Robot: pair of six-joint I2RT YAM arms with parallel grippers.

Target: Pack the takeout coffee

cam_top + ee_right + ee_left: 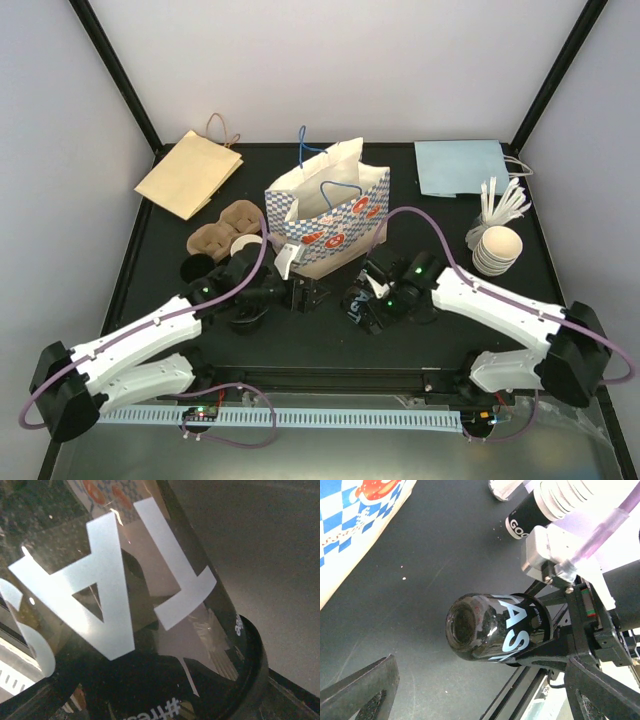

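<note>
A glossy black takeout coffee cup (357,306) with large white letters lies tilted in my right gripper (366,300), which is around its upper body. In the left wrist view the cup (495,627) points its base at the camera, with a black right finger (555,649) pressed under it. The cup (125,580) fills the right wrist view. My left gripper (304,296) stands open just left of the cup, and its gripper (485,695) holds nothing. The blue-and-white checkered paper bag (325,210) stands upright right behind both grippers.
A brown paper bag (188,172) lies flat at the back left, a light blue bag (462,167) at the back right. Brown pulp cup carriers (222,228) sit on the left. Stacked paper cups (497,249) and white stirrers (500,203) stand on the right. The table's front rail (530,690) is close below.
</note>
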